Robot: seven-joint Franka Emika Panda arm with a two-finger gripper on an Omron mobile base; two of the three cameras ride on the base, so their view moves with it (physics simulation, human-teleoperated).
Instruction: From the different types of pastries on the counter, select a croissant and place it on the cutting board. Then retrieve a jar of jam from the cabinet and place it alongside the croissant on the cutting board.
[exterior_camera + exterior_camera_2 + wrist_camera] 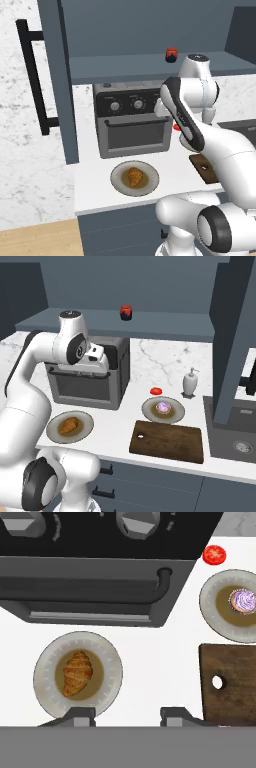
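At the far left of the left base view, the cabinet door stands swung open, its long black bar handle facing outward. On the shelf inside, above the toaster oven, sits the jar of jam, upright, around the middle of the shelf's depth.

On the white table, in front of the oven, a round beige-rimmed plate holds the croissant, lying at the plate's middle. The pincer hangs high above the table, between this plate and the cutting board; its two fingertips stand well apart, spread with nothing between them, above the bare table just beside the croissant's plate.

Further right, the dark brown cutting board lies flat near the table's front edge, a round hole near its left end, and nothing rests on it. Just behind it a second plate carries the purple-pink frosted pastry. A flat red disc lies on the table close behind that plate, and a white soap dispenser stands further right, near the wall.
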